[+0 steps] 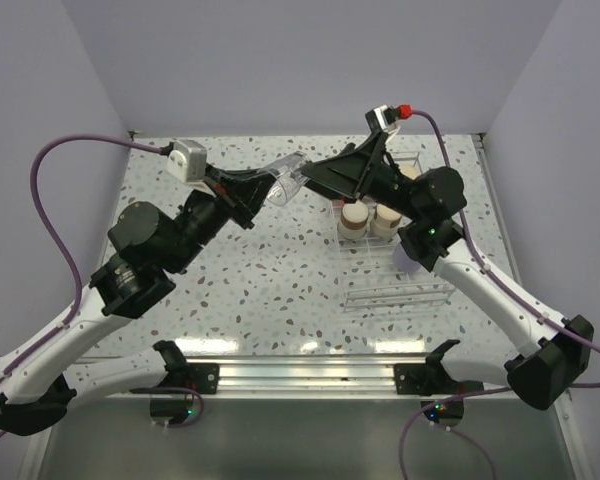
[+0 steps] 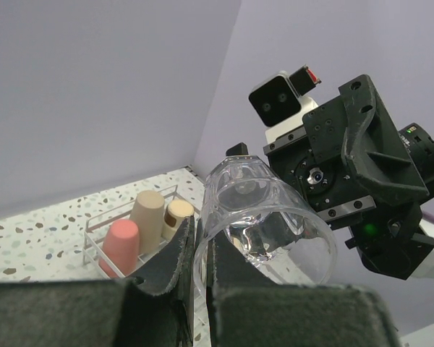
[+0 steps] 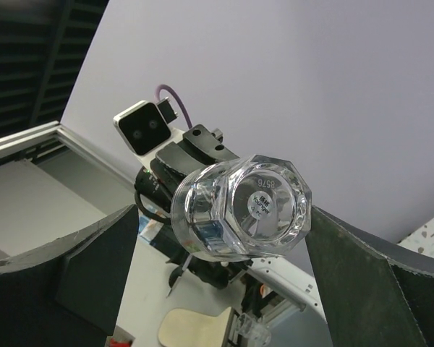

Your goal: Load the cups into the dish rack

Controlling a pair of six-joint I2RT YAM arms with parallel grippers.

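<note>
A clear glass cup (image 1: 286, 182) hangs in the air between the two arms, lying on its side. My left gripper (image 1: 262, 196) is shut on its rim, one finger inside the mouth (image 2: 231, 267) and one outside. My right gripper (image 1: 312, 178) is open, with the cup's faceted base (image 3: 264, 202) between its wide-apart fingers (image 3: 362, 282). The dish rack (image 1: 400, 297) sits at the right of the table. In it stand a pink cup (image 2: 121, 244), a tall tan cup (image 2: 147, 215) and a short beige cup (image 2: 178, 214), all upside down.
The lavender walls close the table at the back and both sides. A metal rail (image 1: 300, 372) runs along the near edge between the arm bases. The right arm's forearm (image 1: 480, 280) passes over the rack's right side.
</note>
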